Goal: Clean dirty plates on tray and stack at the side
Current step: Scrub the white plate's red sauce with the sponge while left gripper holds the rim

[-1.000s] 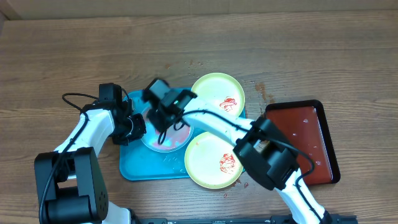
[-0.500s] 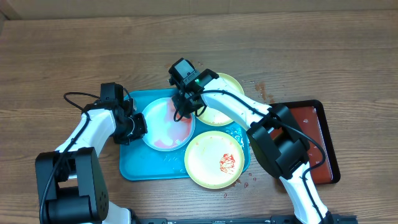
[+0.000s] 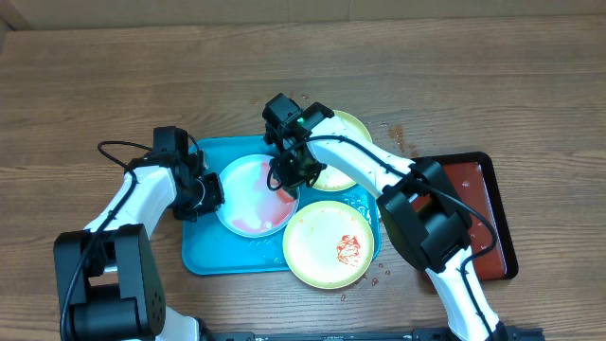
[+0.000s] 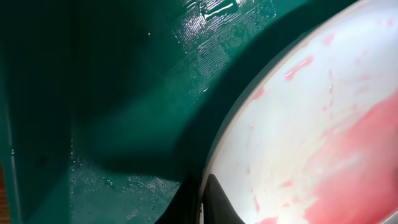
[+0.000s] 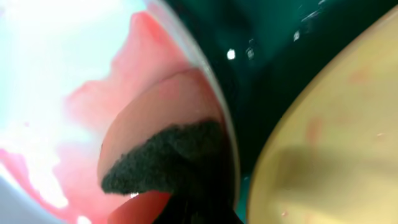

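Note:
The light-blue plate (image 3: 251,194), smeared red, lies on the turquoise tray (image 3: 213,251). My left gripper (image 3: 204,194) is shut on its left rim; in the left wrist view a black finger (image 4: 214,200) lies over the plate's (image 4: 311,124) edge above the tray (image 4: 124,93). My right gripper (image 3: 289,172) is at the plate's right rim, shut on a dark sponge (image 5: 168,155) that presses on the red smear (image 5: 93,99). One green-rimmed plate (image 3: 343,161) sits at the tray's back right, partly under the right arm. The other (image 3: 329,244) sits at the front right, with a red smear.
A dark red-brown tray (image 3: 464,213) with a black rim lies right of the plates. Red spots mark the wooden table (image 3: 398,137) behind it. The right wrist view also shows a green plate's edge (image 5: 336,137) close beside the sponge.
My right gripper swept with the sponge from the light-blue plate's left side to its right rim. The red smear is spread thinner. My left gripper has held still on the rim.

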You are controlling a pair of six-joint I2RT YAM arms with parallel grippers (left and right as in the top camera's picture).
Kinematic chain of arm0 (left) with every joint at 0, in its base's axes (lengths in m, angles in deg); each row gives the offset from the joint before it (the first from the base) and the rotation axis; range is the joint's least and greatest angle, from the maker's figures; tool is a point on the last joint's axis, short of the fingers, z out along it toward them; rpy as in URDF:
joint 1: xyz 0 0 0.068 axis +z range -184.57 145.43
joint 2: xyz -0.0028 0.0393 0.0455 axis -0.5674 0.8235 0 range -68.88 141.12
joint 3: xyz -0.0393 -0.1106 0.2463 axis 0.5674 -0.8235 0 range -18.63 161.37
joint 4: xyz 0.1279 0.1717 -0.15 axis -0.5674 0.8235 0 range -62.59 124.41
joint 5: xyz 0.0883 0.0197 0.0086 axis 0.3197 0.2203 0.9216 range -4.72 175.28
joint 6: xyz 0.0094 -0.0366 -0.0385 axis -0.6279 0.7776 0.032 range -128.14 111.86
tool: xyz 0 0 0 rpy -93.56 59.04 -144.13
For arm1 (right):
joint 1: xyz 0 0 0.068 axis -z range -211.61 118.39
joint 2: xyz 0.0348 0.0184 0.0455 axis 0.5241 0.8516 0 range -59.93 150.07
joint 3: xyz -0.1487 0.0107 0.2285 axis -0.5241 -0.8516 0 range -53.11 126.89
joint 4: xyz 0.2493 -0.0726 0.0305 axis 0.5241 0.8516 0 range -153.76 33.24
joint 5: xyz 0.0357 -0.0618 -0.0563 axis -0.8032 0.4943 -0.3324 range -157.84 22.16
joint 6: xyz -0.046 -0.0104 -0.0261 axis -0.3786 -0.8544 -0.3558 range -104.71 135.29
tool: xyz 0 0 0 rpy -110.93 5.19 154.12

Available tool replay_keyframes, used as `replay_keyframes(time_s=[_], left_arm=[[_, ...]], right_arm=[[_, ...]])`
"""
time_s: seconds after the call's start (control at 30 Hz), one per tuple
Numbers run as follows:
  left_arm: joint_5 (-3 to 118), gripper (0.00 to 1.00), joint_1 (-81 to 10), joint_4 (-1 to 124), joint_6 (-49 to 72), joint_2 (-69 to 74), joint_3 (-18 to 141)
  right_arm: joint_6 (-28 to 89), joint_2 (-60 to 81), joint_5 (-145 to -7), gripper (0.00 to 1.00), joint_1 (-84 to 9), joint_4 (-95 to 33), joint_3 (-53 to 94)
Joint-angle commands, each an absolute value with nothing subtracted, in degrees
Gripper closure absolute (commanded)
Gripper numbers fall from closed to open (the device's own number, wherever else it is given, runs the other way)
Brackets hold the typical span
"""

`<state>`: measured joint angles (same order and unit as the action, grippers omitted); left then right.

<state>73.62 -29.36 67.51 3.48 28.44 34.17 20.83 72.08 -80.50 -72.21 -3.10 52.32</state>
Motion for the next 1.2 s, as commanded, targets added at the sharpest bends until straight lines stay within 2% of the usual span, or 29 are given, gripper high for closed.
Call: replay_keyframes(time_s=[0.0,0.3,0.6,0.87,1.17], left_arm=[[76.5,0.96,-29.5,67.8,3.0,29.4,33.4],[76.5,0.96,-29.5,67.6,3.0,29.4,33.4],[76.5,0.96,-29.5,67.8,3.0,29.4,33.4],[76.4,0.96,-29.5,68.0,3.0,29.4,33.4],[76.4,0.95,-29.5,68.0,3.0,29.4,33.4]], right_arm=[[19.7,73.0,-84.8,0.96,-75.0,-2.5,51.5],[20.4,73.0,-90.3,0.96,-82.0,-5.1,51.5],[28.1,73.0,-90.4,0.96,-81.6,-12.8,51.5],[39.6,73.0,-76.9,0.96,-77.2,-16.0,51.5],[29.7,72.0,-75.1,0.96,-74.8,-9.3,54.1]])
